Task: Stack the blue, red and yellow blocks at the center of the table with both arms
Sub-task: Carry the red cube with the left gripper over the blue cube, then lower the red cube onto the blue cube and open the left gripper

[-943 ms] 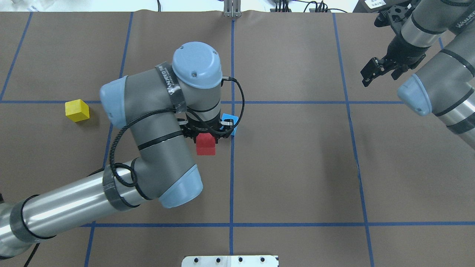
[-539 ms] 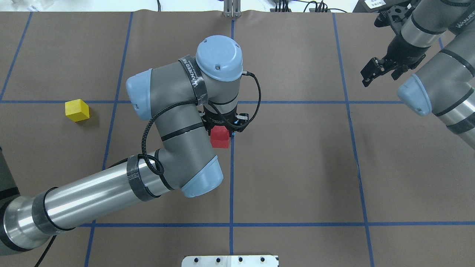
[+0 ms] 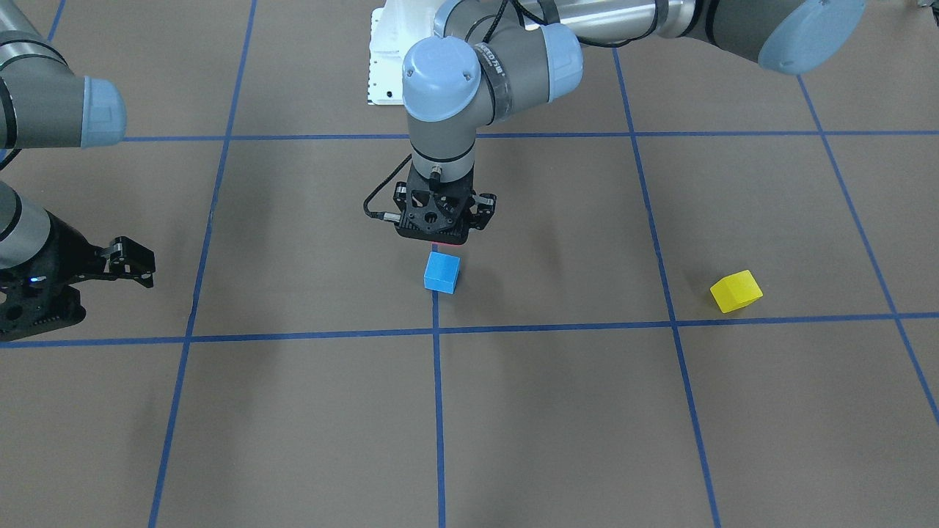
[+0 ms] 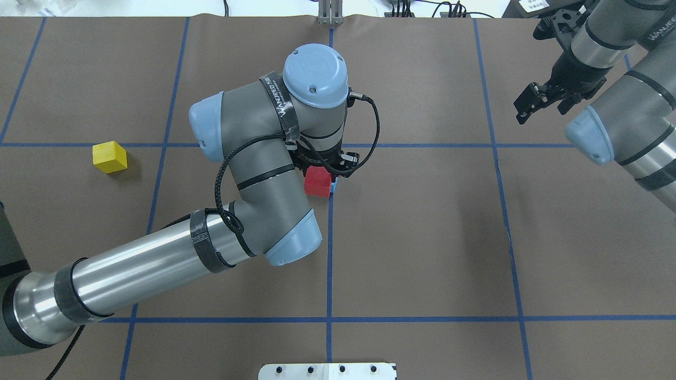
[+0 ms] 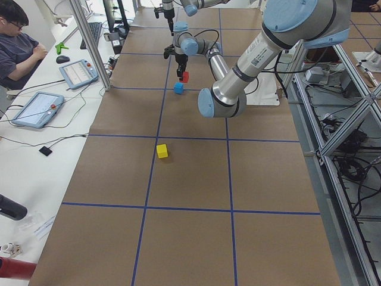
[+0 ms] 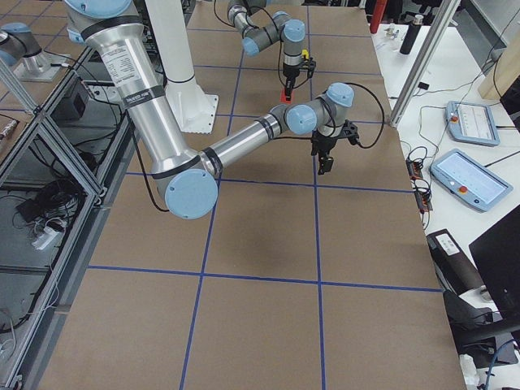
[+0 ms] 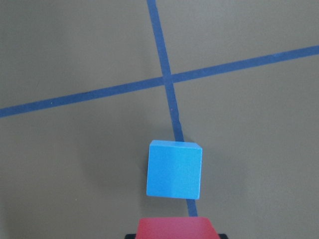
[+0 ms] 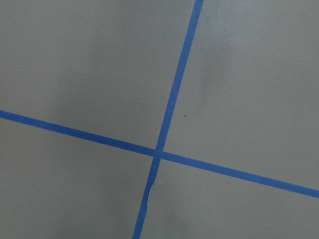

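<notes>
The table [image 4: 422, 237] carries two cubes. The left gripper [image 4: 323, 170] pinches the red block [image 4: 317, 184] in the air above the blue block [image 3: 441, 272], not touching it. The right gripper [image 4: 540, 103] hangs spread, well apart. The yellow block [image 4: 109, 157] lies alone, leftward.

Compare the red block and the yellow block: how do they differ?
The red block is gripped by the left gripper and held above the table; the yellow block lies free on it. The red block hangs close by the blue block at the centre; the yellow block sits far off, alone. Both are small cubes of like size.
</notes>
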Available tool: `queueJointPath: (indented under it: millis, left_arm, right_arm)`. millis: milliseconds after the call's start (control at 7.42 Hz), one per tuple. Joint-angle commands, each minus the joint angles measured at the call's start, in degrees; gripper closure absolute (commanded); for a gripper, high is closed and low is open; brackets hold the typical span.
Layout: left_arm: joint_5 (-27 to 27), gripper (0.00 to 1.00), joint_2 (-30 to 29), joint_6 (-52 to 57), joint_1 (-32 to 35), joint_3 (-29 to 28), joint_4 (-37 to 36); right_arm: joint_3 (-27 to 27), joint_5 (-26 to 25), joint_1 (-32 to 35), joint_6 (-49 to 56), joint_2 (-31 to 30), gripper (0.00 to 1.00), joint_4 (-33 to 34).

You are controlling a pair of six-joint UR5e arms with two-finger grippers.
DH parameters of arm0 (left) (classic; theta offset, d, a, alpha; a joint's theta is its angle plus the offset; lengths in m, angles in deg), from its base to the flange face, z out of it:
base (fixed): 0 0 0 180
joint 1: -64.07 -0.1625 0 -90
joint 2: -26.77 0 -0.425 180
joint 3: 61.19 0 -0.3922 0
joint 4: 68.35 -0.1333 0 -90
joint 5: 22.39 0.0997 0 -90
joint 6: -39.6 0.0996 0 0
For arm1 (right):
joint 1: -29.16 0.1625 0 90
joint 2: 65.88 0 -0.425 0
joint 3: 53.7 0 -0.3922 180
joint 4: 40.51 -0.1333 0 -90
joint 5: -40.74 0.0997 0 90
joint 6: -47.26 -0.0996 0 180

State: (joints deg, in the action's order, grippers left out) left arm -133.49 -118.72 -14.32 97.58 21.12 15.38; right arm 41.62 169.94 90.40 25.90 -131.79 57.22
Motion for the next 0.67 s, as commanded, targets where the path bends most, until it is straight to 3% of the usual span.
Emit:
queueJointPath:
  millis: [0, 539]
  left_arm:
    - [0.01, 1.0, -0.07, 0.04, 0.86, -2.85, 4.06]
    - [0.01, 1.0, -0.24, -0.4, 2.18, -6.09, 8.18]
  right_arm:
    - [-0.04, 0.0, -0.07, 0.0, 0.08, 0.01, 0.0]
    - [-0.48, 0.0, -0.16, 0.0, 0.43, 0.01, 0.0]
